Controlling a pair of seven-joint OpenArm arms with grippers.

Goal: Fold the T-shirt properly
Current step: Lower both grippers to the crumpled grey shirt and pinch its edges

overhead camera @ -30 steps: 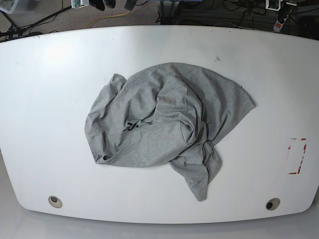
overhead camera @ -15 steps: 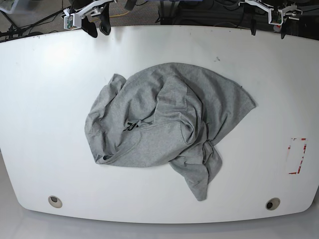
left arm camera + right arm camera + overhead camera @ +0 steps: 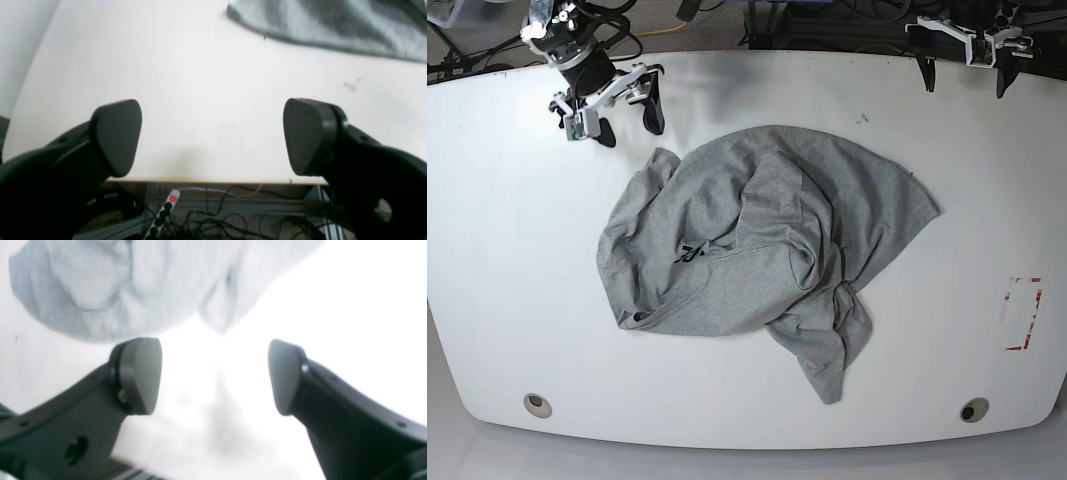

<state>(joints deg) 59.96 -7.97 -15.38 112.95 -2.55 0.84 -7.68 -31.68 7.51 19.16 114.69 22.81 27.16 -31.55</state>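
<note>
The T-shirt [image 3: 757, 250] lies crumpled in a heap in the middle of the white table [image 3: 507, 250], light grey, with a bit of black print showing. My right gripper [image 3: 630, 125] hovers open just beyond the shirt's far left bulge, nothing between its fingers. In the right wrist view the right gripper [image 3: 215, 373] stands open over bare table, the T-shirt [image 3: 133, 283] just ahead. My left gripper [image 3: 964, 82] is open at the table's far right edge, well clear of the shirt. From the left wrist, the left gripper [image 3: 213, 133] is empty and the T-shirt [image 3: 333, 23] hem is far ahead.
A red-marked rectangle [image 3: 1024, 313] sits near the table's right edge. Two round holes [image 3: 538, 405] [image 3: 974, 409] are near the front edge. Below the far table edge lie a power strip [image 3: 163, 213] and tangled cables.
Both arms have come in from beyond the far edge. The right gripper moved toward the shirt's far left side and opened wider. The left gripper opened wider too. The shirt has not moved.
</note>
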